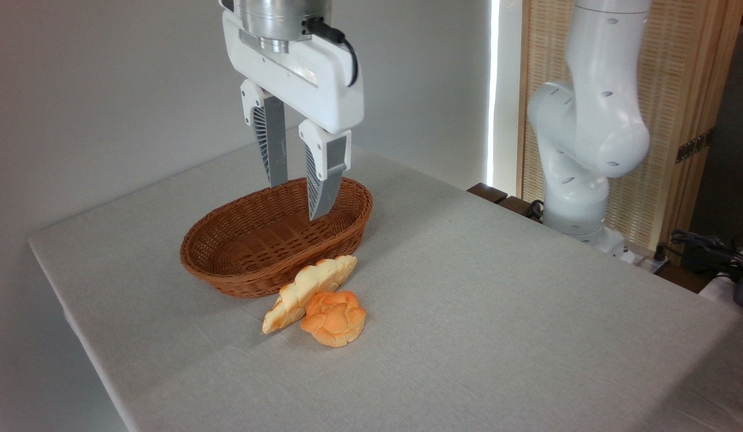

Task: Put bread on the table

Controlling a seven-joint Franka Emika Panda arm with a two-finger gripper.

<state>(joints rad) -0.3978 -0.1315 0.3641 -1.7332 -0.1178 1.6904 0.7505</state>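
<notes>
The long, pale-yellow bread loaf (309, 292) lies on the bench (527, 312), outside the wicker basket (239, 255) and just in front of its near rim, with its upper tapered end close against the basket wall. A rounder, darker orange knotted bun (334, 318) sits on the cloth touching the loaf's right side. The basket holds nothing that can be seen. Above its far half hangs the tool (296, 201), pointing straight down, its two ribbed fingers (321, 180) spread apart with a clear gap between them and nothing held; the tips sit well above the level of the basket's rim. The arm's white base (578, 180) stands at the bench's far right edge.
</notes>
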